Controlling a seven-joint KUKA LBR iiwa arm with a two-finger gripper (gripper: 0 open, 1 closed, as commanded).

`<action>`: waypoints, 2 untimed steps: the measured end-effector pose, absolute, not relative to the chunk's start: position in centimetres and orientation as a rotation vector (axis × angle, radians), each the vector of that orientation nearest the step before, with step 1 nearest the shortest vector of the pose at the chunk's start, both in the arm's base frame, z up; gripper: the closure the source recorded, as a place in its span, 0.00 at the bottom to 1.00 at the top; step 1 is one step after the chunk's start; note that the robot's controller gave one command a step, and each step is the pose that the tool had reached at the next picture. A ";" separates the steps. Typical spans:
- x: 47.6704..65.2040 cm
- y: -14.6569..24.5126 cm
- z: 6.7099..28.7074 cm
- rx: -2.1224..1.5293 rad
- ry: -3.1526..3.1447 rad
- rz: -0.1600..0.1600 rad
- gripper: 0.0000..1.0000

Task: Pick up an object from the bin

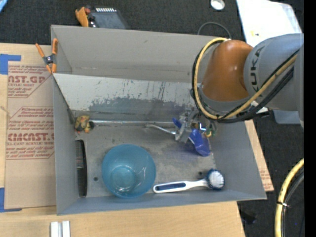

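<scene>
Grey sheet metal is sloping down on all sides of the bin (pixel 148 48), and the arm is coming in from the right of the frame, its orange wrist cover (pixel 224 73) hanging over the bin's upper right corner. The gripper (pixel 186 127) is sitting low over the floor, right of centre. From where I am standing, I cannot tell whether it is apart or together, as the wrist is shading it.

The small, crumpled-looking blue thing (pixel 201 143) towards the lower right is one of the gripper's own fingers. I am not seeing anything clamped. A thin metal rod (pixel 128 124) is running off left from the gripper's other side.

This is looking like the approach-and-grasp step, with nothing lifted yet. I am judging that the next move calls for settling squarely on an object and closing without snagging the rod.

A blue bowl (pixel 128 171), a white toothbrush (pixel 187 184) and a black comb (pixel 81 167) are lying in the lower part of the bin.
</scene>
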State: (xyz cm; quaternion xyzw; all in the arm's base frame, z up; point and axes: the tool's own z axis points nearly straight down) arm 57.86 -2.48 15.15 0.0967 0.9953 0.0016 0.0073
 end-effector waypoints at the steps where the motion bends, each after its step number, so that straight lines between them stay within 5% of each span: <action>1: 58.4 -1.4 17.0 0.045 3.117 0.003 1.00; 2: 59.0 -2.2 13.1 0.259 3.111 0.005 1.00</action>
